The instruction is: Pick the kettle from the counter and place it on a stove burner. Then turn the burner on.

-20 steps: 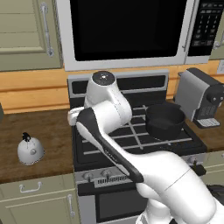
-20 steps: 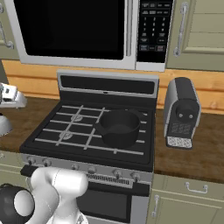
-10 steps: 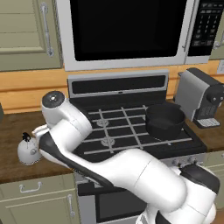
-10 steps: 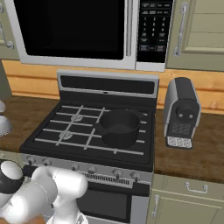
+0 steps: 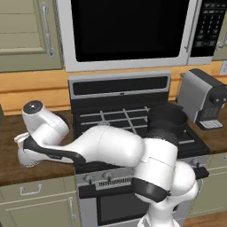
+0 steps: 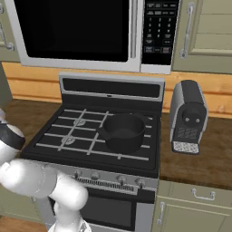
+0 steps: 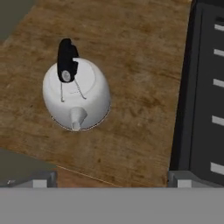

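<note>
One kettle [image 7: 76,94] stood upright on the counter [image 7: 140,78], well apart from the black cooktop [image 7: 205,87], whose edge ran down the 3 o'clock side of the hand view. Seen from above, the kettle sat at about 10 o'clock from the middle of that view, its spout pointing toward 6 o'clock and its black knob and handle [image 7: 66,61] lying toward 12 o'clock on the dome.

The gripper hung above the counter with nothing between its fingers. Its two fingertips [image 7: 41,179] showed at the bottom of the hand view, at roughly 7 o'clock and 5 o'clock, set wide apart. They touched neither the kettle nor the worktop.

Handling assessment: the body looked like a rigid, smooth, glossy shell, probably slippery and too broad and rounded for a side pinch. It appeared small and likely light, and no sign of its contents could be seen. The raised black handle on top was judged the proper hold, since it was narrow enough to sit between the fingers and lay over the middle of the body, so the kettle should hang level when lifted.

In the right base view, a wide black pot [image 6: 124,131] occupied the burner at the front right of the cooktop. The left-hand burners [image 6: 68,139] lay bare under their grates and seemed the nearer landing places.
</note>
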You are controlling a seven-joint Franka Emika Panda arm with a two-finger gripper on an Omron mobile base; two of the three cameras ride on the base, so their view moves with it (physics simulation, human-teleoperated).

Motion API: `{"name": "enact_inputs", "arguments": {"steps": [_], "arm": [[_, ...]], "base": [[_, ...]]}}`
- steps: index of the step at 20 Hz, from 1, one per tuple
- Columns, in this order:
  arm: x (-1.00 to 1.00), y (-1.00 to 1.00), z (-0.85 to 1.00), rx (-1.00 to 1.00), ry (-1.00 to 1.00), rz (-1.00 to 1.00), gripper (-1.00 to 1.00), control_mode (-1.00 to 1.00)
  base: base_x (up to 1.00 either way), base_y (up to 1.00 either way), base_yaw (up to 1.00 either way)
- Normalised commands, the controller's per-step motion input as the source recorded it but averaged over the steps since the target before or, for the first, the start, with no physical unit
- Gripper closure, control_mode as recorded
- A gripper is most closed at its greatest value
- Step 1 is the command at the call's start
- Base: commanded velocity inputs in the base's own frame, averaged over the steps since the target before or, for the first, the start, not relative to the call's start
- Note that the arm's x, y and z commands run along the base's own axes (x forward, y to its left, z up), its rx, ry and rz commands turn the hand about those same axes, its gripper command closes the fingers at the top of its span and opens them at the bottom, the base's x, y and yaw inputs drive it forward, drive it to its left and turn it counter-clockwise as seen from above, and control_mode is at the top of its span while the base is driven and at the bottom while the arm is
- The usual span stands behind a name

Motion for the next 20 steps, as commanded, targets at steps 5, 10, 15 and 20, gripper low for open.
{"name": "enact_inputs", "arguments": {"steps": [5, 10, 15, 20], "arm": [[0.07, 0.04, 0.00, 0.00, 0.01, 0.00, -1.00, -1.00], [0.16, 0.03, -0.06, 0.00, 0.00, 0.00, -1.00, -1.00], [0.21, 0.05, -0.36, -0.01, 0.00, 0.00, -1.00, -1.00], [0.19, 0.38, -0.28, 0.00, 0.01, 0.00, -1.00, -1.00]], "base": [[0.00, 0.00, 0.00], [0.00, 0.00, 0.00], [0.00, 0.00, 0.00], [0.00, 0.00, 0.00]]}}
